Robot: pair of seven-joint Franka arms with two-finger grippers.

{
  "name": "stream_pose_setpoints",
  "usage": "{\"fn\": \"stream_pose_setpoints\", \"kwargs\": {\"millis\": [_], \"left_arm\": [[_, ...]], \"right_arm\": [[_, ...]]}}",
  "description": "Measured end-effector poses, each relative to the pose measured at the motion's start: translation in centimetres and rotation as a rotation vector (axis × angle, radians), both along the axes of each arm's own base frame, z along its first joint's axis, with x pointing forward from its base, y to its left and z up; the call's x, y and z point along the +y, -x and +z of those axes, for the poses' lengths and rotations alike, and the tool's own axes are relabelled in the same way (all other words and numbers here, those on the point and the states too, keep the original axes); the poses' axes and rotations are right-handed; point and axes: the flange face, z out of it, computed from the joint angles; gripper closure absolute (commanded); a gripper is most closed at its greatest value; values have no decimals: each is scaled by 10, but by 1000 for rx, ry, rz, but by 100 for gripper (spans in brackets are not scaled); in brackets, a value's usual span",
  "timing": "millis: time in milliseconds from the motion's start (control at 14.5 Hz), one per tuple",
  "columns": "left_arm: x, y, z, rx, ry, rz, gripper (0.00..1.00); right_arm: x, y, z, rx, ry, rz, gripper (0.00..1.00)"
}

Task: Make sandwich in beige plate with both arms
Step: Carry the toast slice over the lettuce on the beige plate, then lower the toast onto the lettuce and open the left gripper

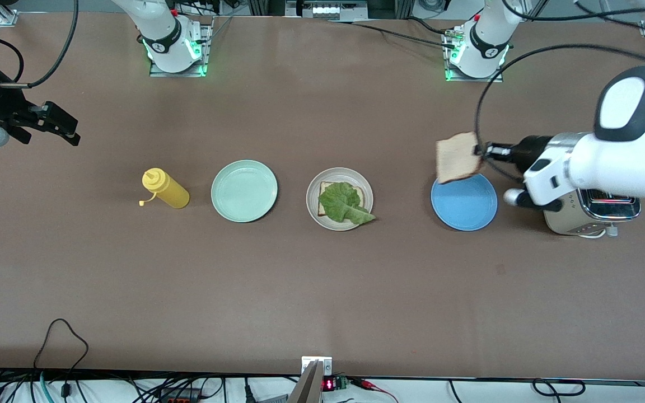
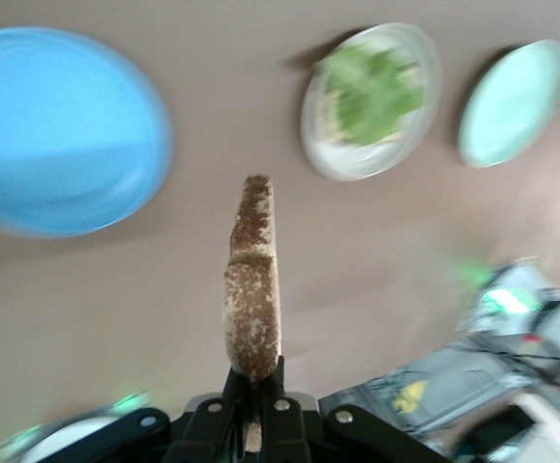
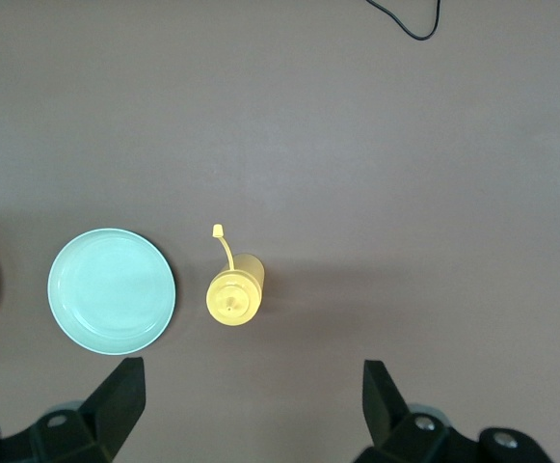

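Observation:
The beige plate [image 1: 339, 198] sits mid-table with one bread slice [image 1: 326, 197] on it and a green lettuce leaf [image 1: 345, 204] on that slice. It also shows in the left wrist view [image 2: 371, 101]. My left gripper [image 1: 480, 150] is shut on a second bread slice [image 1: 457, 157], held on edge in the air over the blue plate [image 1: 464, 202]. In the left wrist view this slice [image 2: 253, 289] stands up from my left gripper [image 2: 254, 386]. My right gripper [image 1: 56, 124] is open and empty, waiting at the right arm's end of the table; its fingers [image 3: 116, 395] show wide apart.
A mint-green plate [image 1: 244, 190] lies beside the beige plate, toward the right arm's end. A yellow squeeze bottle [image 1: 166, 188] lies beside it. A toaster [image 1: 594, 215] stands at the left arm's end, under the left arm. A black cable [image 1: 59, 341] lies near the front edge.

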Motion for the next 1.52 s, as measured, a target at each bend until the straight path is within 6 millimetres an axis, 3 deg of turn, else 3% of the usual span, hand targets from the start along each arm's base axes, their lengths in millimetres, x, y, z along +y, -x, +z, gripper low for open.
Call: {"fn": "stream_pose_setpoints", "kwargs": {"millis": [277, 484, 622, 1106, 1314, 1521], "left_arm": [[-55, -22, -52, 19, 262, 219, 99], [-114, -18, -99, -19, 307, 321, 99], [-145, -9, -129, -51, 335, 284, 99], [-148, 20, -230, -122, 538, 184, 99], [-146, 36, -260, -165, 612, 180, 99], [-144, 41, -275, -175, 628, 179, 99]], "right_arm": [[0, 1, 2, -5, 0, 1, 0], [0, 1, 3, -6, 0, 1, 0], [1, 1, 3, -6, 0, 2, 0], [1, 1, 3, -7, 0, 2, 0], [1, 1, 4, -7, 0, 2, 0], [1, 1, 4, -7, 0, 2, 0]]}}
